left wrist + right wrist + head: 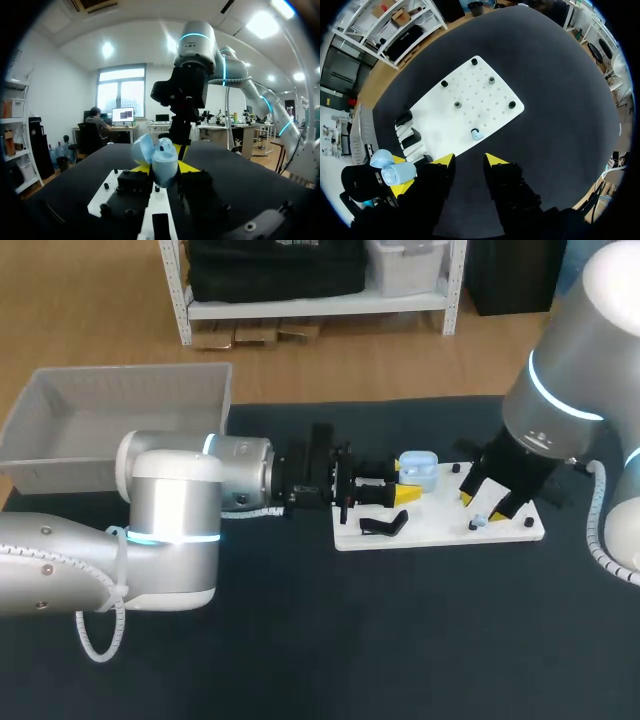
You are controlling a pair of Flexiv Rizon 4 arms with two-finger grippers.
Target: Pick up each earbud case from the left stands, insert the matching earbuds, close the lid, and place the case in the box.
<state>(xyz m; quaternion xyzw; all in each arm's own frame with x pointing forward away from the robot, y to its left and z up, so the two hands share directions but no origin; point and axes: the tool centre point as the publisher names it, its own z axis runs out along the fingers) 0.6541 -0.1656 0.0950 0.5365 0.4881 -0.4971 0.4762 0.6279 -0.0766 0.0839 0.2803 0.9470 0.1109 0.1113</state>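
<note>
1. Earbud case (161,159), light blue with its lid swung open, sits clamped between the two yellow tips of the left gripper (164,169), one tip on each side of it.
2. The left arm comes in level from the left side of the head view. It holds the case in the air above the far-left part of the white board (481,102), clear of the board's surface.
3. The right gripper (470,160) stands released, with a plain gap between its yellow tips and nothing inside it. It points down at the board from the right side.
4. A single light blue earbud (476,134) lies on the board just ahead of the right gripper's fingers, near the board's edge, touching neither finger.
5. Two black stands (404,118) sit at the left end of the board, beside the held case. Small dark pegs (456,104) are spread across the rest of the board.
6. The grey box (60,465) rests at the far-left corner of the dark table (300,660), well apart from the board and both grippers.
</note>
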